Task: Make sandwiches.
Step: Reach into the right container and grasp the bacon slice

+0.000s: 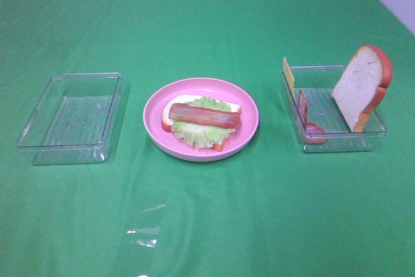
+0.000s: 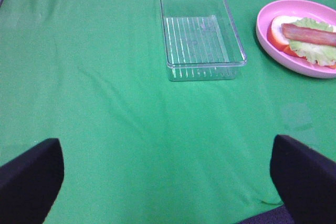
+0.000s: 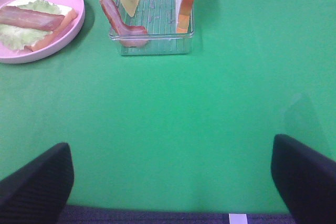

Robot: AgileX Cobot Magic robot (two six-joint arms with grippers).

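Sandwich (image 1: 201,120): part-built, with bread, lettuce and bacon uppermost; on pink plate (image 1: 207,86), frame centre.
Right tray (image 1: 343,141): bread slice (image 1: 358,85) leaning on edge, bacon strip (image 1: 303,107), cheese (image 1: 288,72) against far-left corner.
Left tray (image 1: 65,154): centre-left.
Left end effector (image 2: 168,182), right end effector (image 3: 170,182): fingers wide apart, gripping nothing, above green counter (image 1: 207,225).

No readable text, label, brand, number or sign appears in any view.

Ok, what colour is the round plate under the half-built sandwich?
Pink. The round plate shows best in the exterior high view, where its whole rim is visible.
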